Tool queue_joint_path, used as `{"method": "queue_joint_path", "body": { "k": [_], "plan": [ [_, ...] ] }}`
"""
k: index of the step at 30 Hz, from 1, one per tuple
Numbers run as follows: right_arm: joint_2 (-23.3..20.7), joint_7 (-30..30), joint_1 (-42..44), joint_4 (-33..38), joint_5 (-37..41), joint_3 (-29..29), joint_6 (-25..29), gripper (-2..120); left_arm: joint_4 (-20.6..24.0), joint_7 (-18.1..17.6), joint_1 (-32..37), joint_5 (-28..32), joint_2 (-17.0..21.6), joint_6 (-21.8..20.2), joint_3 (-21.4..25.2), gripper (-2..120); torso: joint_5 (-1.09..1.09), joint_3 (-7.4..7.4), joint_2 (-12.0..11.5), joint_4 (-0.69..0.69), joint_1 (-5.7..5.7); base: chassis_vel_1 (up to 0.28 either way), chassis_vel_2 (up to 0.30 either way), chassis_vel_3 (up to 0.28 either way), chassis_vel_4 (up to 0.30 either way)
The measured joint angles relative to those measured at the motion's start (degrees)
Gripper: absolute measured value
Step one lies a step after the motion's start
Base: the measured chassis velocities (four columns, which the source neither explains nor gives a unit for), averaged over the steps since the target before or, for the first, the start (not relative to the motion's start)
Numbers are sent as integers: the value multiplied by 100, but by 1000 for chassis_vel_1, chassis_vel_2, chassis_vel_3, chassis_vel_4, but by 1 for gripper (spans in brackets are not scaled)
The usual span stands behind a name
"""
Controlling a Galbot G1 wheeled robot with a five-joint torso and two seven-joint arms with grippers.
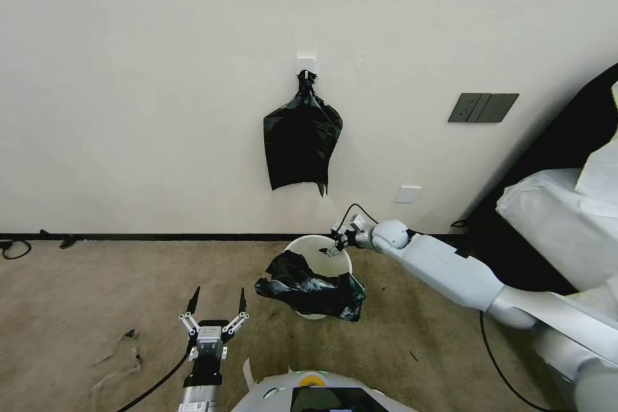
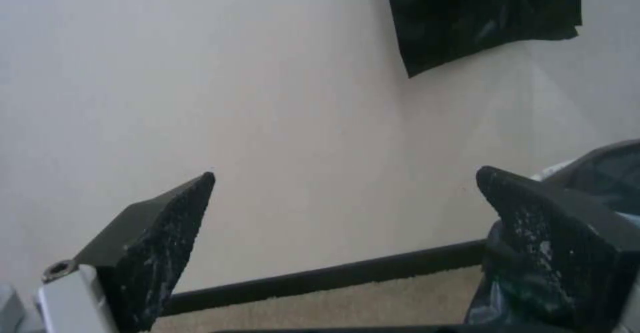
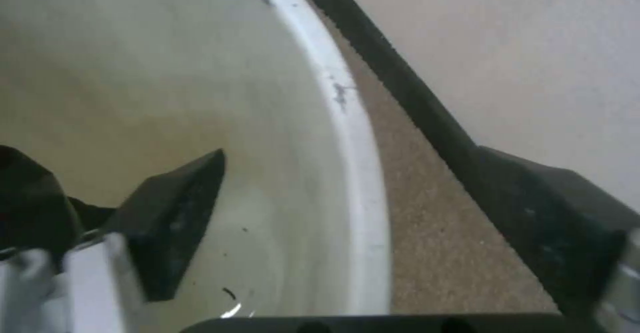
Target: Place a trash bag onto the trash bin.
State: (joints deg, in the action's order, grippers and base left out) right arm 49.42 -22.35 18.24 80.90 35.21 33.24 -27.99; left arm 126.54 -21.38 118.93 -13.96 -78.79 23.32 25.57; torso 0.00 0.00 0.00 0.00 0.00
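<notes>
**Right claw straddles the bin's far rim**

Your right claw (image 1: pixel 336 246) is spread apart, one finger inside the trash bin (image 1: pixel 308 246), one outside its rim. The trash bag (image 1: pixel 311 288) drapes over the bin's near edge on the carpet. Your left claw (image 1: pixel 216 311) hovers apart, near the bin's left.

No readable text, label, brand, number or sign appears on anything in these views.

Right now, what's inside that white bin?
The trash bin looks bare inside along its far wall. The trash bag drapes over its near rim, hiding the bottom. The right gripper straddles the rim.
</notes>
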Motion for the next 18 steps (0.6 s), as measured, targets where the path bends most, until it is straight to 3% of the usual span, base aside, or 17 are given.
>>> {"method": "queue_joint_path", "body": {
  "k": [18],
  "plan": [
    [-15,-45,-85,9,-65,159,-5,30,51,-43,-74,-9,99,-49,5,100,0,0,0,0,0,0,0,0,0]
  ]
}}
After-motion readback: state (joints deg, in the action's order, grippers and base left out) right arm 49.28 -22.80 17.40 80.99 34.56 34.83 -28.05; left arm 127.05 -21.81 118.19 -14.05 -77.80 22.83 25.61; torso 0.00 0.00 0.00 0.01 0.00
